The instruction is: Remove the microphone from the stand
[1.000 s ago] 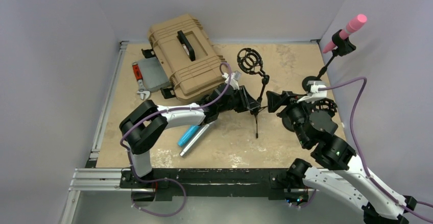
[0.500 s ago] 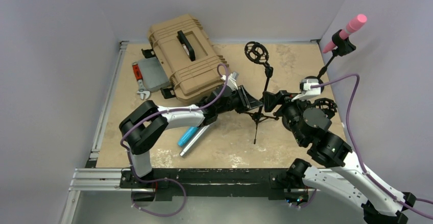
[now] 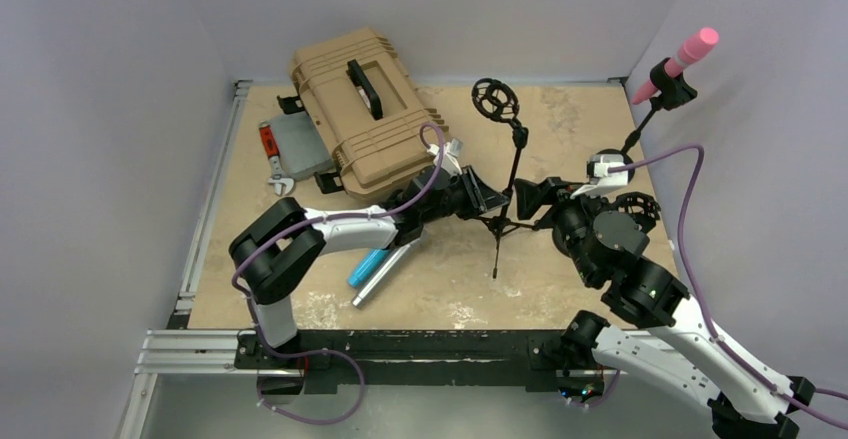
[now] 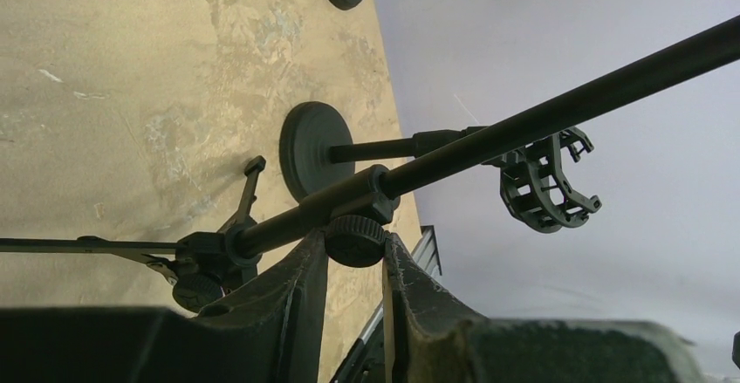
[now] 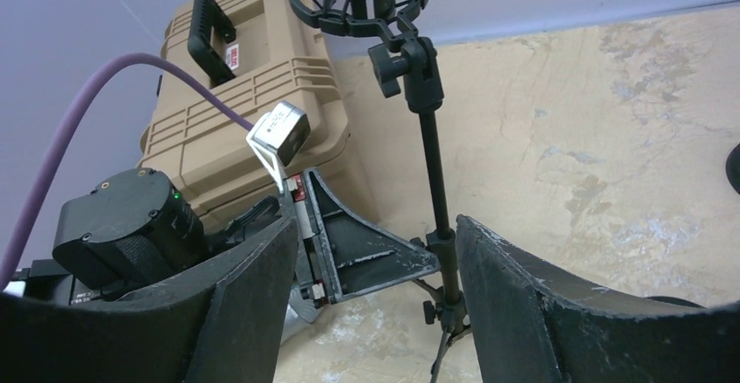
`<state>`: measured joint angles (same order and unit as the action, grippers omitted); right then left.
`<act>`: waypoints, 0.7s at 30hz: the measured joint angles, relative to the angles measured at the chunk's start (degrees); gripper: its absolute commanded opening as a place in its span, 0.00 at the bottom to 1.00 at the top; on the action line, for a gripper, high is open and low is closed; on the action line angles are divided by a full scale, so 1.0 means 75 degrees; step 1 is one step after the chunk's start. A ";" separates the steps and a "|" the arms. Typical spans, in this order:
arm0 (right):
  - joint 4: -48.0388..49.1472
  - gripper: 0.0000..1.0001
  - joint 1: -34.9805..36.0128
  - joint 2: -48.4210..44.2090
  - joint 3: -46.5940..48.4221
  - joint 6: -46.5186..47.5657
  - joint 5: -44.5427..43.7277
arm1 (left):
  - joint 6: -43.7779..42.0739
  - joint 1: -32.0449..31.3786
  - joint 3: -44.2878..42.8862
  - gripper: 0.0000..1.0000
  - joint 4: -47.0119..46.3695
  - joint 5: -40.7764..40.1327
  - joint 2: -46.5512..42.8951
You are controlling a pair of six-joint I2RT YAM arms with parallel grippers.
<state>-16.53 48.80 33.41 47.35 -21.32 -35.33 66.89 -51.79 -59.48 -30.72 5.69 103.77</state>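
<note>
The tripod stand [image 3: 512,174] is upright, left tool [image 4: 353,256] pinching its knob [image 4: 353,236], right tool [image 5: 375,248] spread beside the pole [image 5: 434,165]; the pink microphone [image 3: 690,54], slanting up-right, sits clipped well beyond the nearer right tool.

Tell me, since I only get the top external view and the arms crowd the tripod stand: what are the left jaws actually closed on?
Observer: The left gripper is shut on the round adjustment knob under the pole's collar, not on the pole itself.
Operator: And the right jaws?
Observer: The right gripper is open. The stand's pole shows in the gap between its jaws, nearer one side, with no contact visible.
</note>
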 measured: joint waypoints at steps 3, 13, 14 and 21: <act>0.0003 0.71 0.0000 0.0023 0.0000 0.0038 -0.0073 | -0.0152 -0.0003 0.0119 0.21 -0.0015 -0.0047 -0.0099; 0.0009 0.74 0.0000 0.0391 0.0015 0.0055 -0.0338 | -0.0516 -0.0076 0.0472 0.48 -0.0181 -0.0248 -0.0239; 0.0017 0.74 0.0000 0.0417 0.0015 0.0052 -0.0338 | -0.0557 -0.0076 0.0501 0.50 -0.0172 -0.0262 -0.0248; 0.0035 0.74 0.0000 0.0542 0.0015 0.0047 -0.0338 | -0.0831 -0.0134 0.0720 0.56 -0.0006 -0.0440 -0.0431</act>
<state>-16.27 48.80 37.47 47.46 -20.97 -37.87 60.66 -52.80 -54.08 -30.76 2.39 100.53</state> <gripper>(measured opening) 0.743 0.549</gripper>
